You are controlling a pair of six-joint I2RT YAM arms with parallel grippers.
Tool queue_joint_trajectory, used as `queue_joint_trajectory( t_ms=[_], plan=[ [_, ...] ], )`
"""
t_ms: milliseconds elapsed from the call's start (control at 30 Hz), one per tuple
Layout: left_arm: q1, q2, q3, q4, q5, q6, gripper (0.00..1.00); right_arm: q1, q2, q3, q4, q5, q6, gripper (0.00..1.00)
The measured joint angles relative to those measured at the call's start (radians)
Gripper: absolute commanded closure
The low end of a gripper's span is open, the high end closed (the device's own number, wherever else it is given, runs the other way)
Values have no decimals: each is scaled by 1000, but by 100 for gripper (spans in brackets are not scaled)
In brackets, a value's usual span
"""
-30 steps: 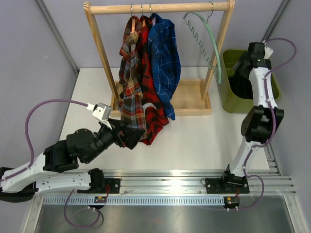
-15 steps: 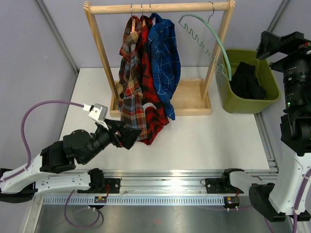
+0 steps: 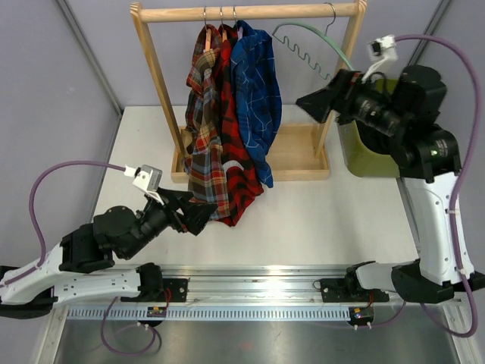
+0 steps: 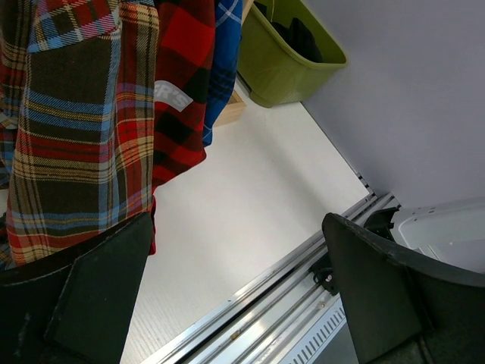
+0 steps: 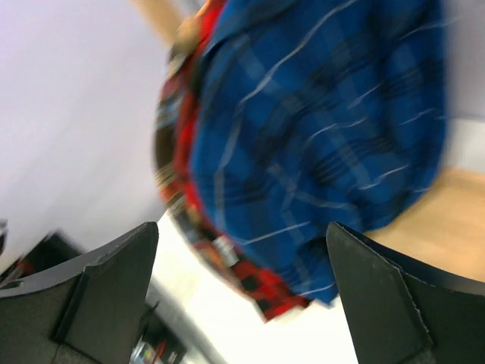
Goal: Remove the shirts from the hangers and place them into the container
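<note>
Shirts [image 3: 227, 129]: three hang at twelve o'clock, one is binned.
Black shirt [image 4: 303, 38] lies in the olive bin [image 3: 364, 159] at two o'clock. Left end effector [image 3: 198, 212] and right end effector [image 3: 317, 97] are both spread, empty. Next, likely: the right closes on the blue check shirt [image 3: 256, 91], slipping it off its hanger [image 3: 234, 14].

Wooden rack [image 3: 174, 14] on white table [image 3: 318, 220]

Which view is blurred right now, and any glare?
Right wrist: heavily smeared, the blue shirt streaked. Left wrist: sharp, weave crisp on the brown-tan plaid shirt. Top external: sharp, a glare patch on the metal rail at the near edge.
</note>
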Motion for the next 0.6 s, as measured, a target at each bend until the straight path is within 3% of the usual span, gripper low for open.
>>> queue_joint_trajectory(
  t_ms=[167, 300, 500, 600],
  plan=[
    [0, -9, -2, 0, 0, -3, 1, 285, 95, 74, -72, 82, -34, 1],
    [1, -27, -10, -6, 0, -8, 1, 456, 222, 218, -152, 254, -74, 1],
    [1, -69, -20, -15, -5, -20, 1, 629, 511, 612, -307, 618, -147, 0],
    [1, -80, -24, -22, -8, -23, 1, 665, 601, 713, -329, 755, -179, 1]
  ],
)
